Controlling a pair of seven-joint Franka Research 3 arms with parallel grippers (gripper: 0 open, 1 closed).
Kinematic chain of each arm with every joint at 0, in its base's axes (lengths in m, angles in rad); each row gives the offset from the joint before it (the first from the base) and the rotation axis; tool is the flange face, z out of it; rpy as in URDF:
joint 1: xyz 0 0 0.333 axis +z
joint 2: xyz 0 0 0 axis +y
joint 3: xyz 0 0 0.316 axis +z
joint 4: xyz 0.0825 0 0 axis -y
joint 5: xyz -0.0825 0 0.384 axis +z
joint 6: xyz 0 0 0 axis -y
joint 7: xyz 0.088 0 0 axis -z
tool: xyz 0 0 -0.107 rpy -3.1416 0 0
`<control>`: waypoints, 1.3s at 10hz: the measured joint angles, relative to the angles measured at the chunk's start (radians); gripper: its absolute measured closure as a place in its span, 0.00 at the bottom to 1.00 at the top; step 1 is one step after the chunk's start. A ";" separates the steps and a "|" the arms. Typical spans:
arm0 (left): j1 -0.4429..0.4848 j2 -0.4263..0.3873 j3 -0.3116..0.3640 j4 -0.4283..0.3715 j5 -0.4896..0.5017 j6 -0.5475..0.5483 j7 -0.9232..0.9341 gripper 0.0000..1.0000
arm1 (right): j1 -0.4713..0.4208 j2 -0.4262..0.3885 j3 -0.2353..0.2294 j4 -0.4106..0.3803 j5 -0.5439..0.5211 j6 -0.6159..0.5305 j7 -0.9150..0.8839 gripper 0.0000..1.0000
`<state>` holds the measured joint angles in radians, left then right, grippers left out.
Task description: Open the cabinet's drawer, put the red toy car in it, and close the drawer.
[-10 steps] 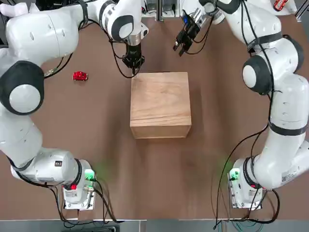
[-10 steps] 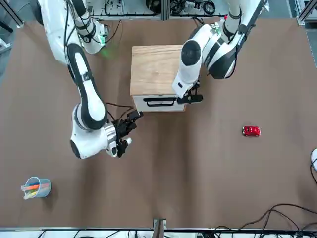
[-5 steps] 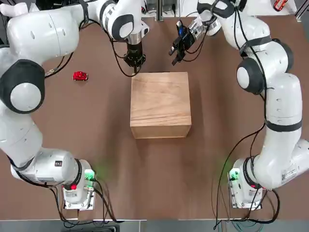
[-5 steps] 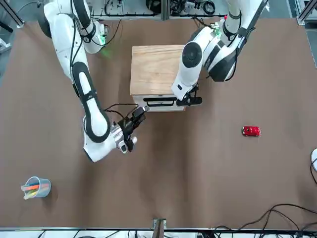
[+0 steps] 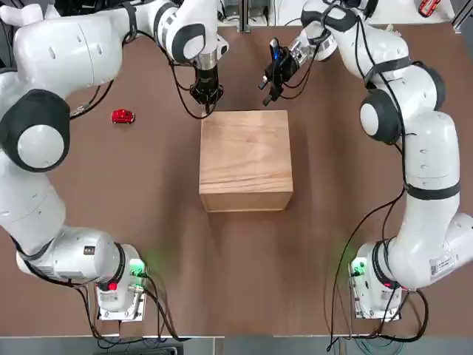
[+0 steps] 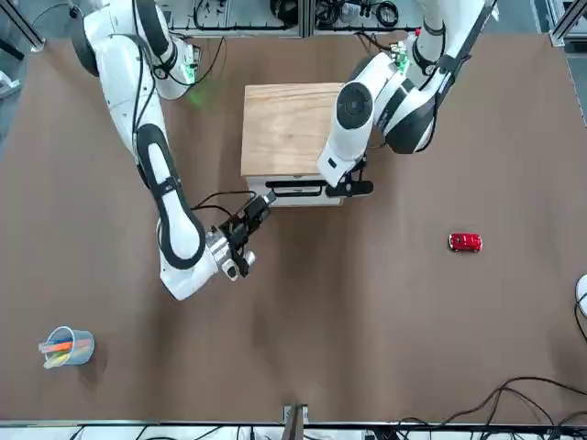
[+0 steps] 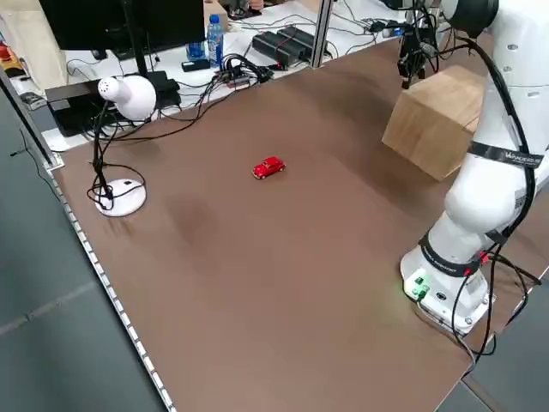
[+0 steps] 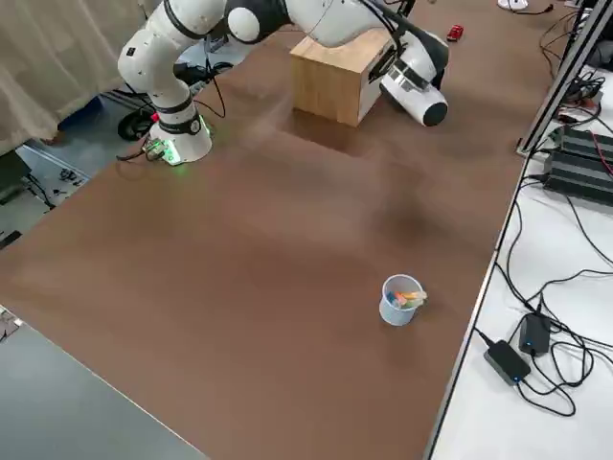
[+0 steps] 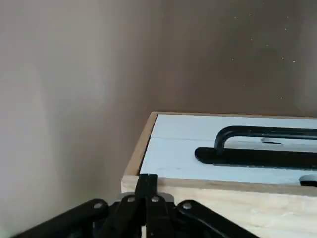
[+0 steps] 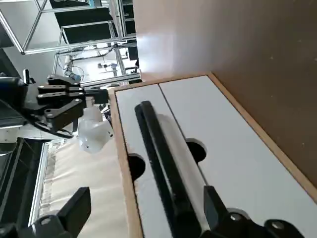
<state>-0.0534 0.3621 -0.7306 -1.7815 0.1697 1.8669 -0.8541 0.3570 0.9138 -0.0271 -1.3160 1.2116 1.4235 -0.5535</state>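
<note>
Drawer (image 6: 295,191) not yet opened. My right pincer (image 6: 260,209), jaws spread, lines up on the handle (image 10: 161,163); left pincer (image 6: 359,187) shut, resting at the cabinet (image 5: 245,159) front corner. Red toy car (image 5: 122,116) sits untouched on the desk (image 5: 244,266), well apart. All steps remain.

White arms, black joints, cables

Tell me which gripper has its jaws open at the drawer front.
The right gripper, jaws spread toward the drawer's dark handle. The left gripper is shut, at the cabinet's other front corner.
</note>
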 joint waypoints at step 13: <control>0.001 0.001 -0.002 0.001 0.000 -0.001 0.001 0.99 | 0.072 0.032 0.012 0.009 0.011 0.028 0.000 0.00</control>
<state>-0.0520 0.3631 -0.7323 -1.7806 0.1697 1.8654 -0.8533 0.4293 0.9456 -0.0149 -1.3065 1.2231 1.4520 -0.5539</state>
